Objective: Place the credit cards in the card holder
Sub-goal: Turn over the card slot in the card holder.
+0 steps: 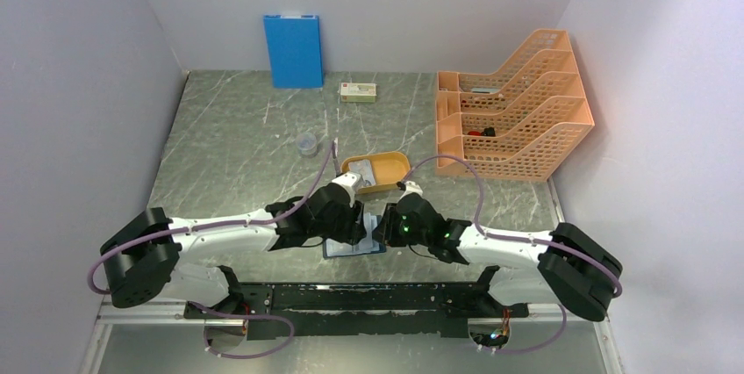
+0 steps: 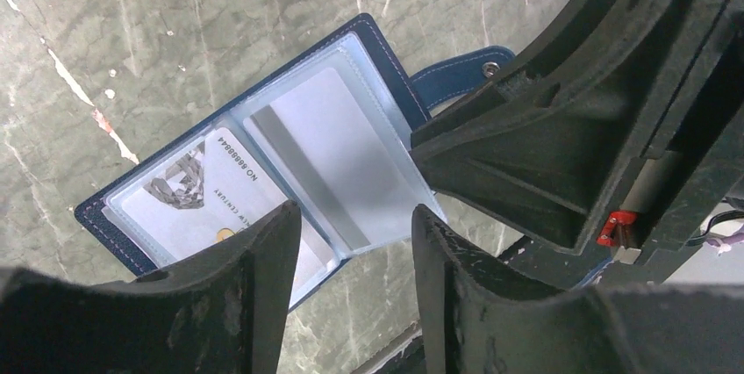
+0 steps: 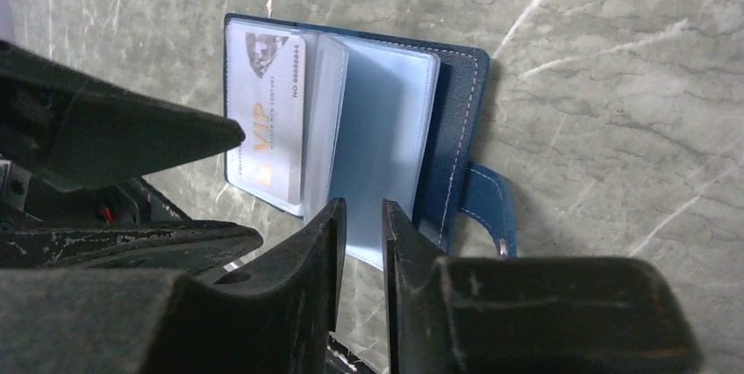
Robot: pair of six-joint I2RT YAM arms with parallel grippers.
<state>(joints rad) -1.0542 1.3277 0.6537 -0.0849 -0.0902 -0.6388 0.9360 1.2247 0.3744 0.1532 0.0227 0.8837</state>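
The navy card holder [image 2: 390,53] lies open on the table, its clear sleeve pages up; it also shows in the right wrist view [image 3: 456,102] and, half hidden, in the top view [image 1: 351,250]. A pale credit card with VIP print [image 3: 263,119] sits in its left sleeve [image 2: 197,194]. A second pale card with a grey stripe [image 2: 329,150] sits in the other sleeve. My left gripper [image 2: 355,229] is open and empty, just above the holder's near edge. My right gripper [image 3: 362,216] hovers at the edge of a sleeve page, jaws a narrow gap apart, nothing held.
An orange oval tray [image 1: 397,161] with something pale in it lies just beyond the grippers. A small clear cup [image 1: 307,143], a white box with red label [image 1: 358,91], a blue board [image 1: 294,49] and an orange file rack [image 1: 513,115] stand farther back.
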